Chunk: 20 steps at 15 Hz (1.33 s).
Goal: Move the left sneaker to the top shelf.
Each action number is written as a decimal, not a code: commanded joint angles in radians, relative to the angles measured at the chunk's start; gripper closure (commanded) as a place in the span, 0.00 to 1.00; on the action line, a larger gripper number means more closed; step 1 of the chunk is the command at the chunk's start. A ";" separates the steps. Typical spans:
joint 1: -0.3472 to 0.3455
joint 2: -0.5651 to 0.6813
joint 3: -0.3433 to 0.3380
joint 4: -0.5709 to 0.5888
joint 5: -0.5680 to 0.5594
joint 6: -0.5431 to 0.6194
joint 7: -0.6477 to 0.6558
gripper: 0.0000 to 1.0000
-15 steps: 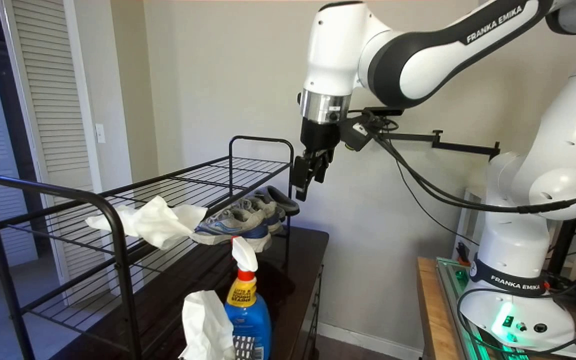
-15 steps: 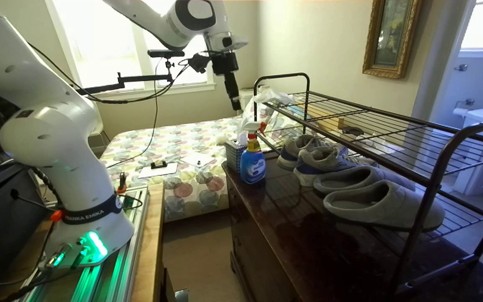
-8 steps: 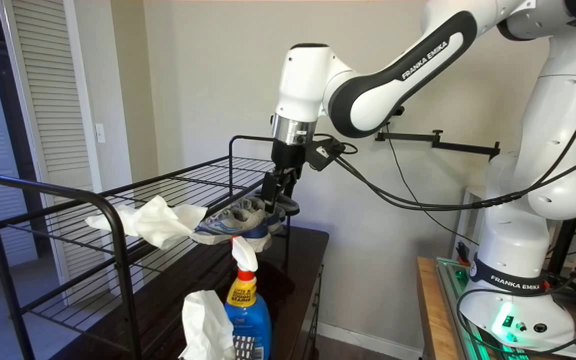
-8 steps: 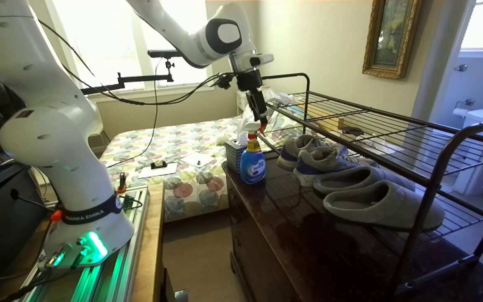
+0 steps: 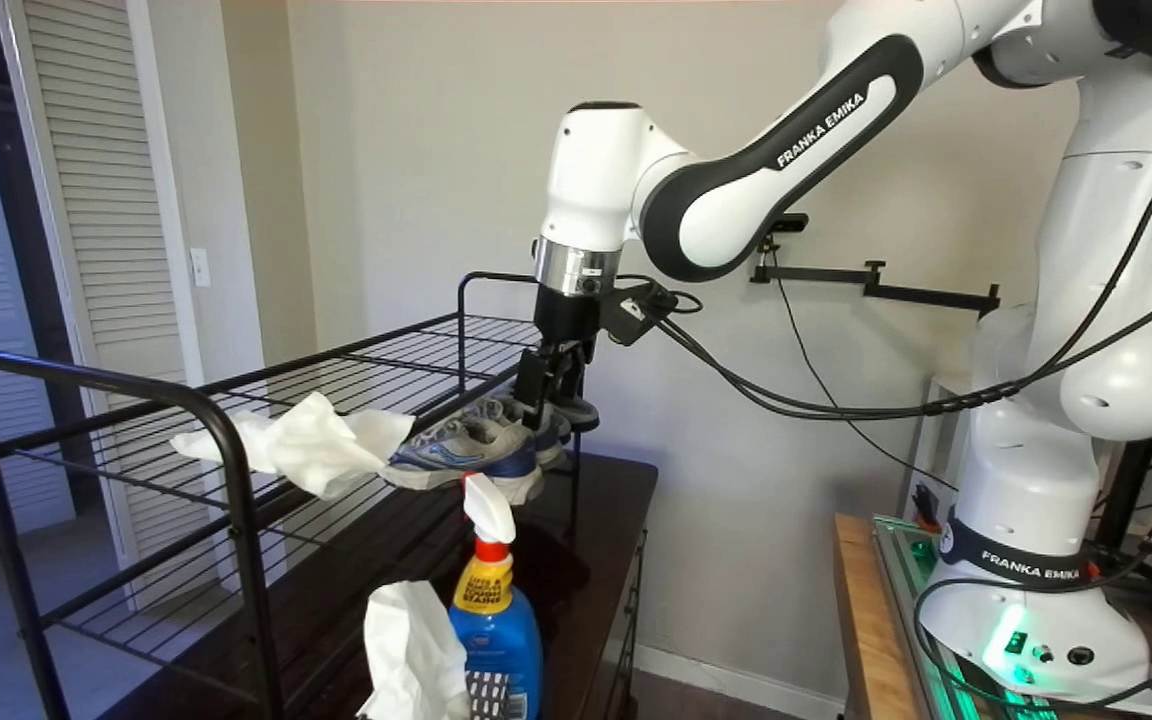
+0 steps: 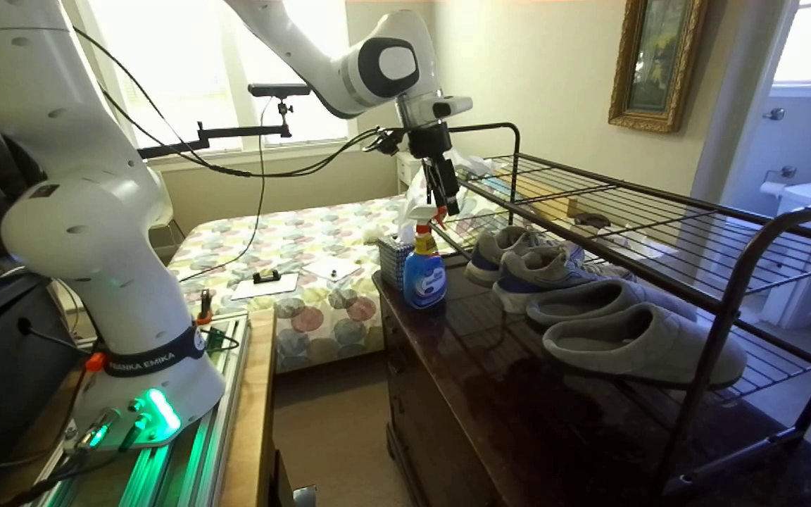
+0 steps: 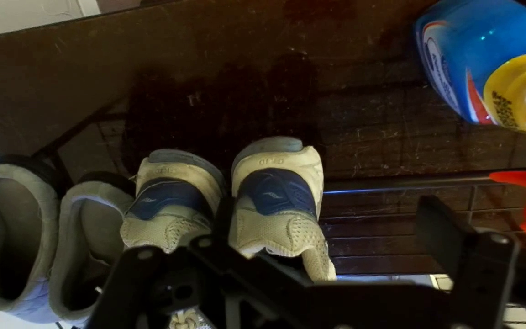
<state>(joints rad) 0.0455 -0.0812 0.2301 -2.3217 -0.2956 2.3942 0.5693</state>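
Observation:
The left sneaker, grey with a blue heel and white sole, rests on the rack's lower tier, nearest the spray bottle. It shows in both exterior views [image 5: 461,450] [image 6: 493,252] and the wrist view [image 7: 276,196]. The matching second sneaker [image 7: 171,201] sits beside it, also in an exterior view [image 6: 536,273]. My gripper [image 5: 552,402] is open and empty above the sneakers' heel end, beside the rack's edge. In the wrist view its fingers [image 7: 329,210] appear on either side of the left sneaker's heel, one finger over the gap between the sneakers. The top shelf [image 5: 376,365] is above them.
A blue spray bottle [image 6: 425,278] and a tissue box [image 6: 394,260] stand on the dark dresser [image 6: 476,394] by the sneakers. Two grey slippers [image 6: 641,345] sit beyond the second sneaker. White tissue [image 5: 321,440] lies on the top shelf's near end. The shelf's front bar [image 6: 588,243] overhangs the shoes.
My gripper has come down and in toward the rack, now close above the sneakers' heels. Most of this happened in the first half second. The shoes have not moved.

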 commanded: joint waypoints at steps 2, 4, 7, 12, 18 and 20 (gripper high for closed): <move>0.018 0.055 -0.017 0.039 -0.107 0.003 0.056 0.00; 0.023 0.061 -0.026 0.029 -0.108 0.050 0.052 0.00; 0.030 0.074 -0.047 0.006 0.003 0.191 0.012 0.00; 0.032 0.117 -0.078 0.012 0.053 0.230 0.011 0.00; 0.039 0.101 -0.095 -0.014 -0.013 0.295 0.033 0.00; 0.037 0.109 -0.106 -0.036 -0.056 0.387 0.056 0.00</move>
<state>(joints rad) 0.0703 0.0173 0.1514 -2.3275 -0.2954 2.6696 0.5925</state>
